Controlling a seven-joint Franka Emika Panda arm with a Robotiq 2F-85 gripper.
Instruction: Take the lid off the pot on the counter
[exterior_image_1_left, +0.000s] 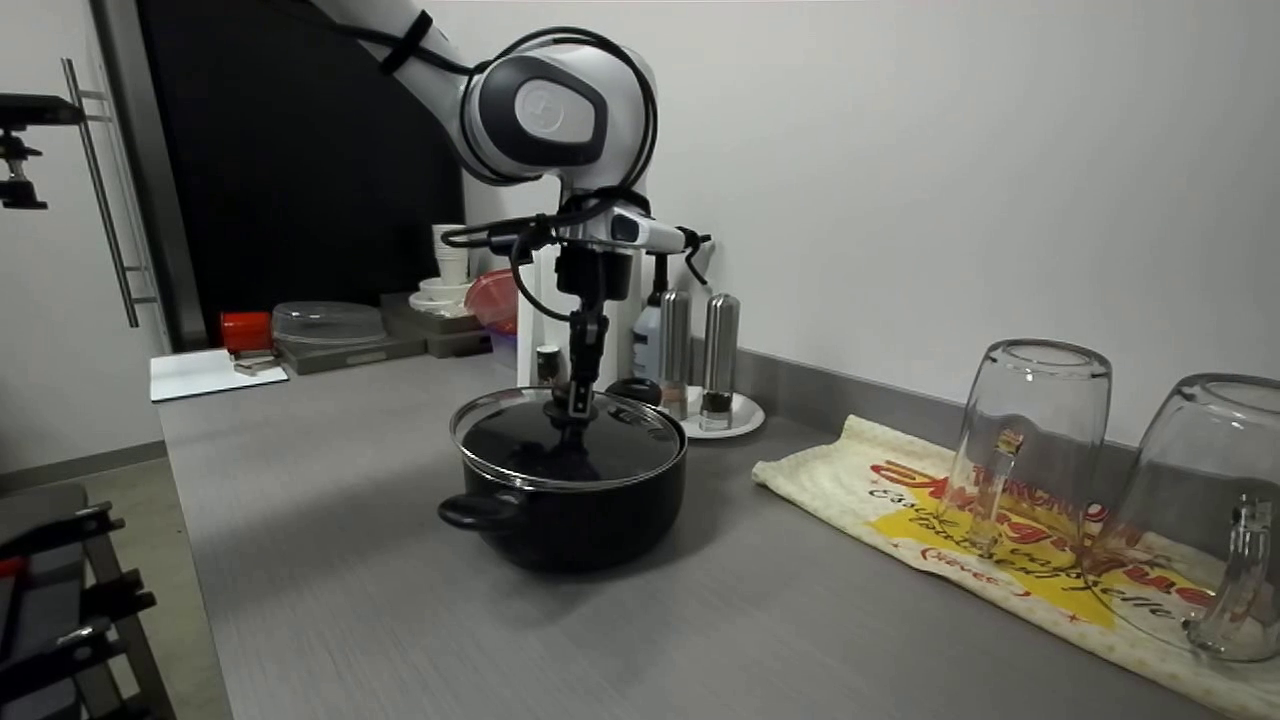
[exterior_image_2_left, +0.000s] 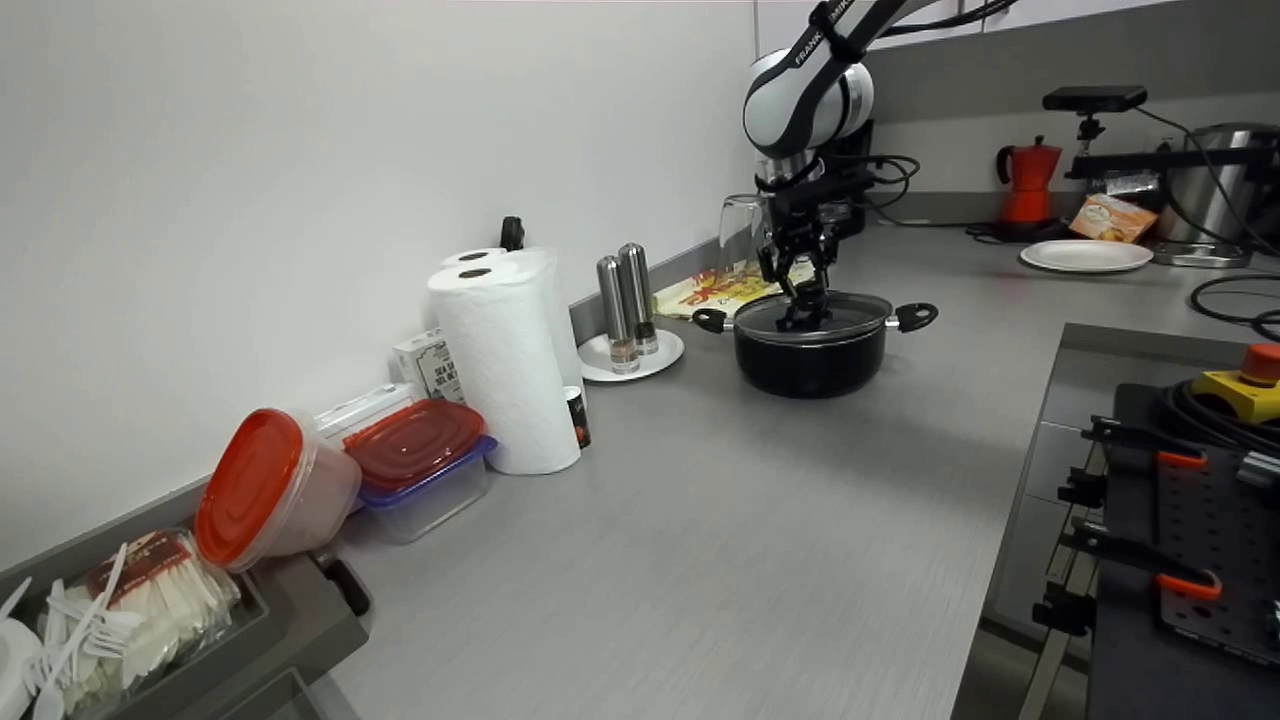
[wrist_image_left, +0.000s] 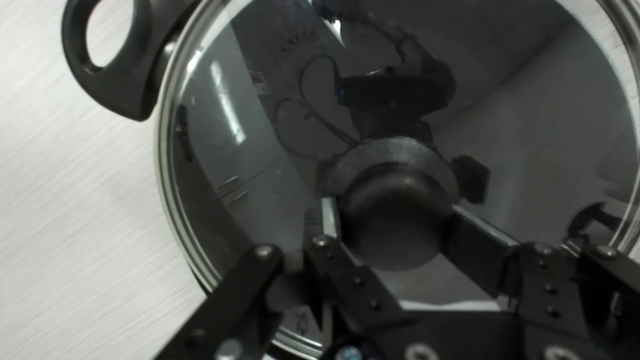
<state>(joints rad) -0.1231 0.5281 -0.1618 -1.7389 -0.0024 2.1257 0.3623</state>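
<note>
Clear glass edged in metal: the lid (exterior_image_1_left: 535, 452) sits on the black pot (exterior_image_1_left: 590, 525), just below the centre of the frame in an exterior view, and we see no gap between its edge and the pot. The pot stands on the grey worktop (exterior_image_1_left: 350, 560). In the wrist view, right of the frame's middle, the pincer (wrist_image_left: 392, 215) straddles the knob (wrist_image_left: 397, 225), its pads (wrist_image_left: 477, 250) against opposite sides, so we judge it clamped there, though dark on dark makes the contact hard to read. We take the step in hand to be the grasp, with the lift not yet made. Next, as we see it, we should rise slowly and straight up, keeping the lid level until its edge clears the pot, then carry it aside. We would mind the two steel-topped mills (exterior_image_1_left: 722, 345) on their white plate (exterior_image_1_left: 745, 412), just right of the lid in an exterior view, and choose a path toward the lower left of the frame, setting the lid down gently on the worktop.
</note>
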